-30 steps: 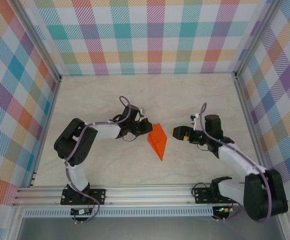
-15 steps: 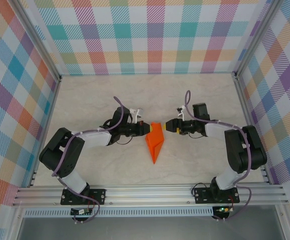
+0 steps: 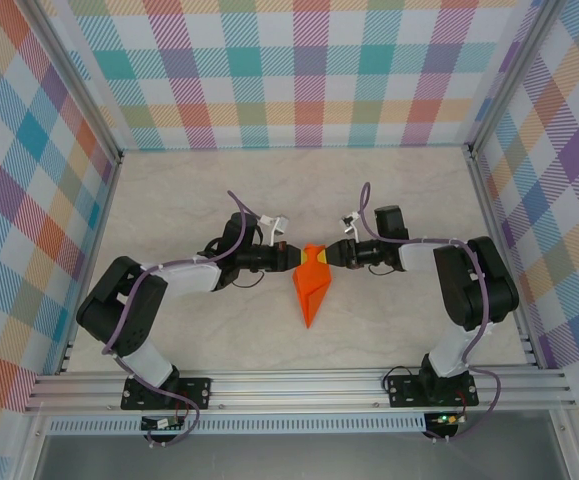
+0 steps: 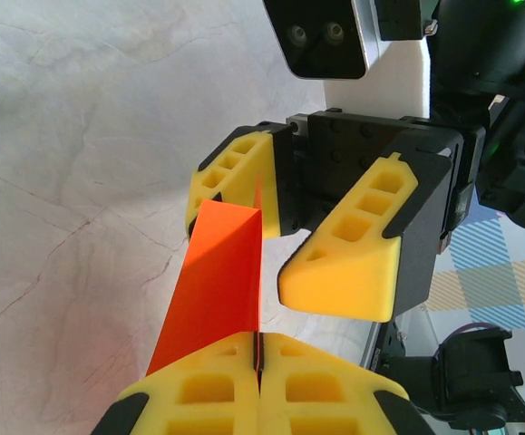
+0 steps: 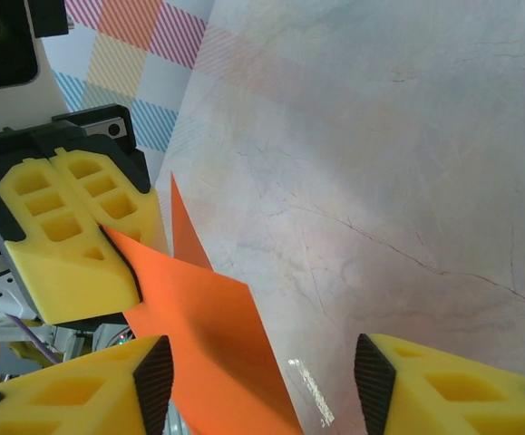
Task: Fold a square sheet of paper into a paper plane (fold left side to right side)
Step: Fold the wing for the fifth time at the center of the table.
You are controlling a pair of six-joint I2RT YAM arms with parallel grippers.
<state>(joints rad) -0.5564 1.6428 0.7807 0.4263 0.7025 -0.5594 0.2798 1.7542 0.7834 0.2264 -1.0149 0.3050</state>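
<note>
Inspection of the fold station, both arms engaged.

**Item:** The paper plane point(image 3: 312, 288) sits at the centre of the table point(image 3: 169, 200). It is a narrow orange dart, with its wide end at 12 o'clock and its point at 6 o'clock in the top view.

**Left gripper:** My left gripper point(image 3: 296, 258) reaches in from 9 o'clock. It is clamped tight on the plane's wide end. In my left wrist view the orange sheet runs straight into the seam between my pads, with no gap. I judge this clamp to be the anchor, holding the layers in register so the crease cannot wander.

**Right gripper:** My right gripper point(image 3: 331, 257) comes in from 3 o'clock, directly opposite. Its jaws stand apart, one on each side of the raised flap. One finger is close against the paper's upper edge, and the other is clear of it. It has no hold on the paper yet.

**Assessment:** The flap stands up off the table between the two grippers. This suits carrying the left side across to the right. I cannot tell whether the point at 6 o'clock rests on the table.

**Risk:** If my right jaws take the paper off the edge line, the thin sheet may buckle or skew against the left clamp.
</note>
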